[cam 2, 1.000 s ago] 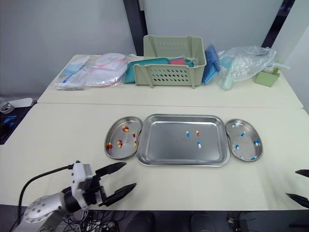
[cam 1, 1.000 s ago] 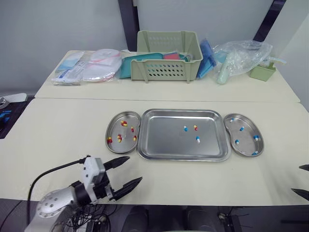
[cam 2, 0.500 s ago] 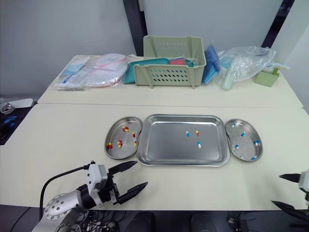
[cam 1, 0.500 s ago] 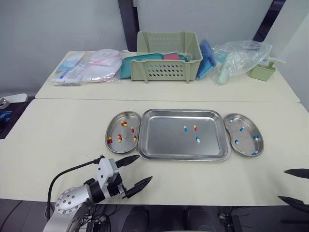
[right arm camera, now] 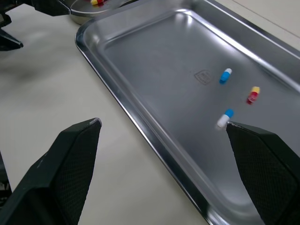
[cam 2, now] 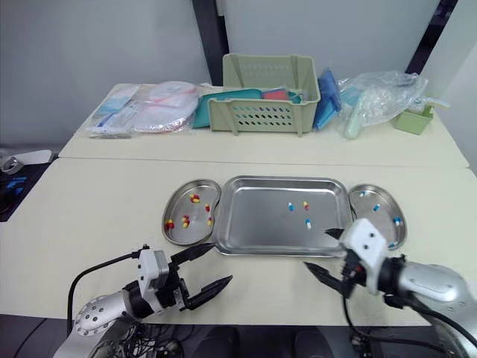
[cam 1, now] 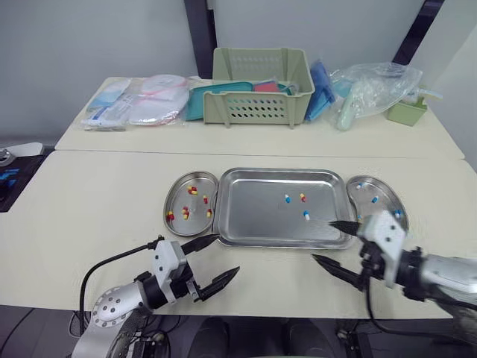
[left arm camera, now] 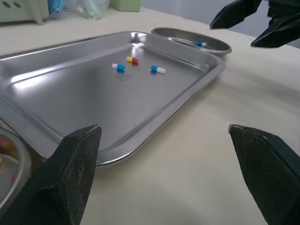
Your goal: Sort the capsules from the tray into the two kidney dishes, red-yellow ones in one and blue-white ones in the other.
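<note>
The steel tray [cam 1: 246, 224] lies mid-table holding two blue-white capsules [cam 1: 286, 198] [cam 1: 305, 215] and one red-yellow capsule [cam 1: 302, 197]. Against its left side is a kidney dish [cam 1: 179, 198] with several red-yellow capsules; the kidney dish on its right [cam 1: 384, 192] holds blue-white ones. My left gripper [cam 1: 226, 254] is open and empty, low at the tray's front left corner. My right gripper [cam 1: 322, 240] is open and empty at the front right corner, one finger over the rim. In the left wrist view the three capsules [left arm camera: 132, 60] lie beyond the fingers.
A second table behind carries a green basket [cam 1: 261, 86], packets [cam 1: 141, 101], a plastic bag [cam 1: 369, 89] and a small green container [cam 1: 406, 112]. A black cable [cam 1: 112, 261] trails from my left arm. Bare tabletop lies left of the dishes.
My right gripper has come in from the right edge to the tray's front right corner. My left gripper has edged right toward the tray's front left corner. The capsules lie as before.
</note>
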